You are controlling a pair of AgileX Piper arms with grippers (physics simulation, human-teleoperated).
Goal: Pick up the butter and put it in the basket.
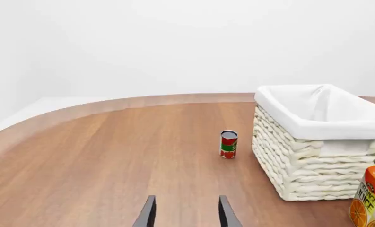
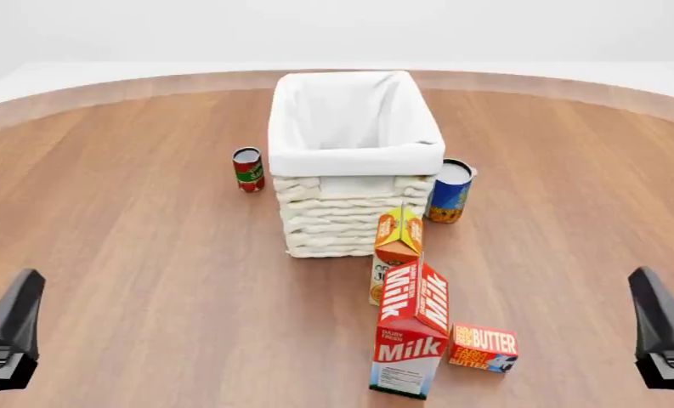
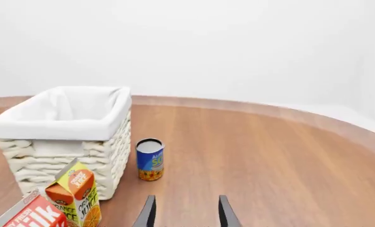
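The butter (image 2: pixel 483 348), a small flat red-and-orange box, lies on the table near the front, just right of the milk carton. It shows only in the front view. The basket (image 2: pixel 353 157), cream wicker with a white liner, stands mid-table and looks empty; the basket (image 1: pixel 313 156) also shows in the left wrist view and the basket (image 3: pixel 61 142) in the right wrist view. My left gripper (image 1: pixel 186 198) is open over bare wood at the front left. My right gripper (image 3: pixel 186 197) is open at the front right, well right of the butter. Neither holds anything.
A tall red milk carton (image 2: pixel 410 340) stands left of the butter, with an orange juice carton (image 2: pixel 397 251) behind it against the basket's front. A red can (image 2: pixel 247 169) stands left of the basket and a blue can (image 2: pixel 450 191) to its right.
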